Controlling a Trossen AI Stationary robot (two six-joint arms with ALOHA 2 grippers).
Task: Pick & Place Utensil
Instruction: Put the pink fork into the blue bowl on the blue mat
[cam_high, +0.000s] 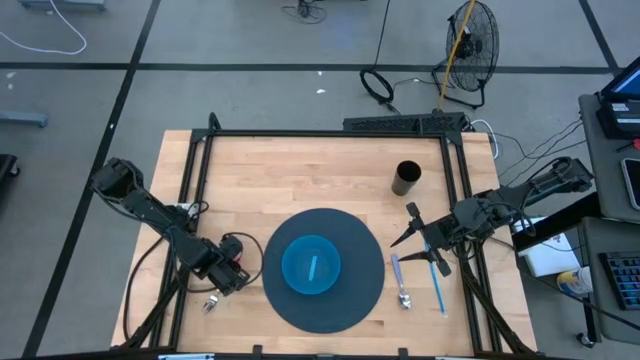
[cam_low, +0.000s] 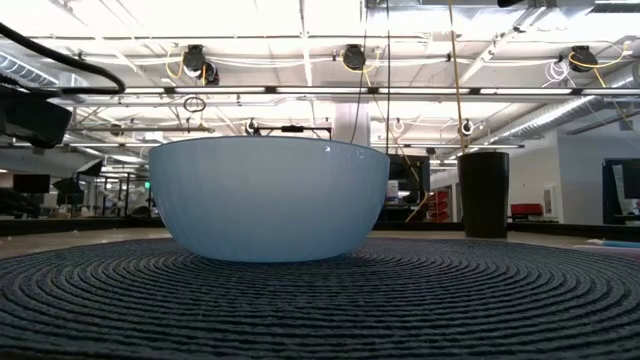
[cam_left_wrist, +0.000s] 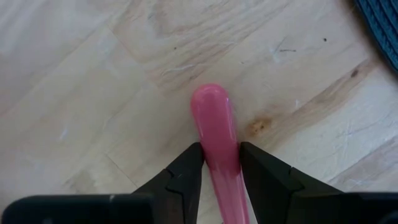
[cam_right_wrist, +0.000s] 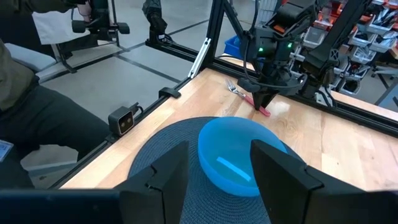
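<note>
From above, the left claw (cam_high: 228, 272) hides nearly all of the glossy pink plastic-handled fork (cam_left_wrist: 216, 134); only its metal tines (cam_right_wrist: 232, 88) peek out across the table. The claw pinches the rounded pink handle low against the pale wooden table (cam_high: 270, 175), near the left part of its front edge, just off the round dark woven mat (cam_high: 352, 300). The right claw (cam_high: 418, 234) hangs spread, by the right edge, above a blue utensil (cam_high: 439, 290) and metal spoon (cam_high: 401, 286).
</note>
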